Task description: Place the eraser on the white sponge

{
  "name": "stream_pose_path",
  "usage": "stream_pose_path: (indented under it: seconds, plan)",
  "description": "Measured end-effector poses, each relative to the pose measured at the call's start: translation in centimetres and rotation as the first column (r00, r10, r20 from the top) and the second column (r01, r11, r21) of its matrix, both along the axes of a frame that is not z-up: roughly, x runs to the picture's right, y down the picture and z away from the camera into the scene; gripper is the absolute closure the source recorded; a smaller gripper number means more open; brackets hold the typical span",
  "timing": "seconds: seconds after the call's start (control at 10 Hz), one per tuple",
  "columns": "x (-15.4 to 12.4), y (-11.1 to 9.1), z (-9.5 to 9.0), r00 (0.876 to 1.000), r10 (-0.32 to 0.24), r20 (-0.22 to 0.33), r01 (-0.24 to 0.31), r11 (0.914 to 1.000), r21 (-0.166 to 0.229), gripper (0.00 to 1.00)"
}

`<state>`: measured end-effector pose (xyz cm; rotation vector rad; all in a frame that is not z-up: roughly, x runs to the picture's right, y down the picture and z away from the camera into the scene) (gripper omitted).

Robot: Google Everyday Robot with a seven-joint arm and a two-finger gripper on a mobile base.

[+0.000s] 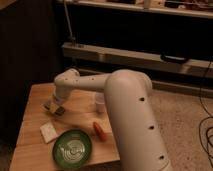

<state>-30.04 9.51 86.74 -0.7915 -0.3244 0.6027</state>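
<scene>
white sponge (48,131) lay flat on the table (29,142), just up-left of the green plate (73,148) | hand (55,107) was farther up-left of the plate, wide or narrow I could not tell | dark eraser (59,111) was at the hand | orange-red thing (101,131) lay just right of the plate

1. The wooden desk (29,144) carries the white sponge (48,132), lying flat near its front left.
2. A green plate (73,148) and an orange-red object (101,131) lie alongside.
3. A white cup (100,104) stands farther back.
4. The gripper (55,107) is low behind the sponge.
</scene>
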Motion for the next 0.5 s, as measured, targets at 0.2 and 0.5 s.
stream_pose_path:
  seconds: [0.2, 0.5]
  plan:
    - [-0.7, 0.1, -0.3, 0.990, -0.050, 0.134, 0.055, 0.9978, -0.038, 0.81]
    - [-2.7, 0.6, -1.6, 0.926, -0.266, 0.267, 0.297, 0.9513, -0.083, 0.81]
